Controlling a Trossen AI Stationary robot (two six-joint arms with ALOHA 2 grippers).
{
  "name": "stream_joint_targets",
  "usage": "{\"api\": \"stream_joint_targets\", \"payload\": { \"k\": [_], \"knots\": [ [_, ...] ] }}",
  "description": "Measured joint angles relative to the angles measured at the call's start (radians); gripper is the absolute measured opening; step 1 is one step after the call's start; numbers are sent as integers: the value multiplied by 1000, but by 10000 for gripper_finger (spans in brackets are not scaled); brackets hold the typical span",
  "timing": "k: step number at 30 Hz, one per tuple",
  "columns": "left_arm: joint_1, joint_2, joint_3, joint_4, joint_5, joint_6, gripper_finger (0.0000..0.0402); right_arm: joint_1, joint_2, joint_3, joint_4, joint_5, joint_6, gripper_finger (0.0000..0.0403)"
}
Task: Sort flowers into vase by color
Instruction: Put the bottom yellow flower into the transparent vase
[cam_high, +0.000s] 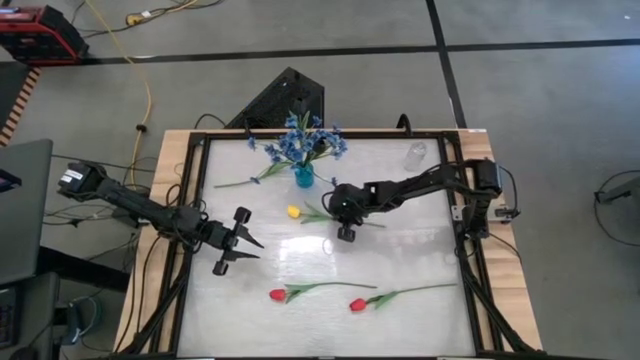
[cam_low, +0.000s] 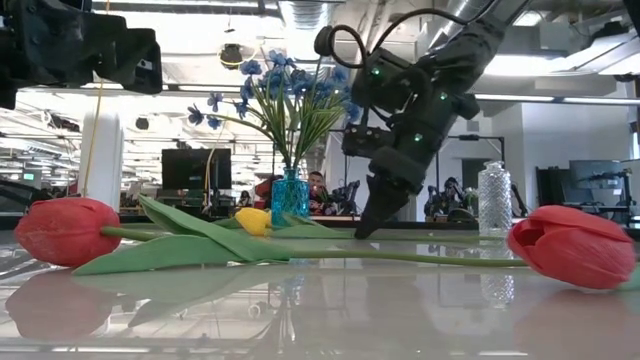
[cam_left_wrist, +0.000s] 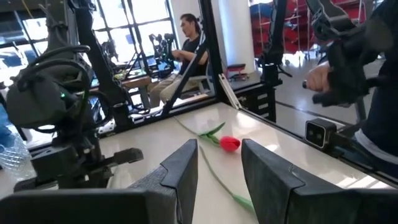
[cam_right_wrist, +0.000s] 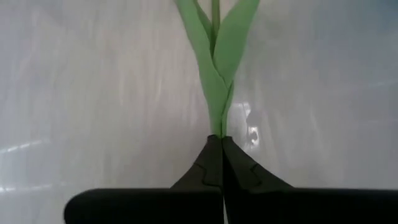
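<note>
Yellow tulip (cam_high: 293, 211) lying mid-table, right gripper (cam_right_wrist: 221, 163) pinched closed on its stem, left gripper (cam_high: 243, 250) spread open, empty

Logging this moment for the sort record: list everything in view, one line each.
blue vase: one, back centre of the table, holding blue sprays.
loose blue spray: one, lying left of the vase.
clear vase: one, back right, empty.
yellow tulip: one, mid-table.
red tulips: two, front centre and.
left gripper: open, table's left.
right gripper: shut on the yellow tulip's stem.
</note>
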Motion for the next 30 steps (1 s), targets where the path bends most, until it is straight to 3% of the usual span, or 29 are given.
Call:
{"api": "stream_joint_targets", "payload": {
  "k": [6, 15, 20, 24, 30],
  "knots": [
    [0, 0, 0, -1, -1, -7, 114, 50, -169, -36, -32, 20, -69, 15],
    [0, 0, 0, -24, -2, -25, 114, 40, -650, -303, 190, 27, -193, 15],
    [0, 0, 0, -24, -5, -25, 114, -32, -940, -477, 300, 29, -202, 15],
    [0, 0, 0, -23, -7, -25, 114, -116, -1162, -575, 428, 93, -257, 15],
    [1, 0, 0, -21, -8, -25, 114, -300, -1320, -686, 679, 175, -328, 15]
  ]
}}
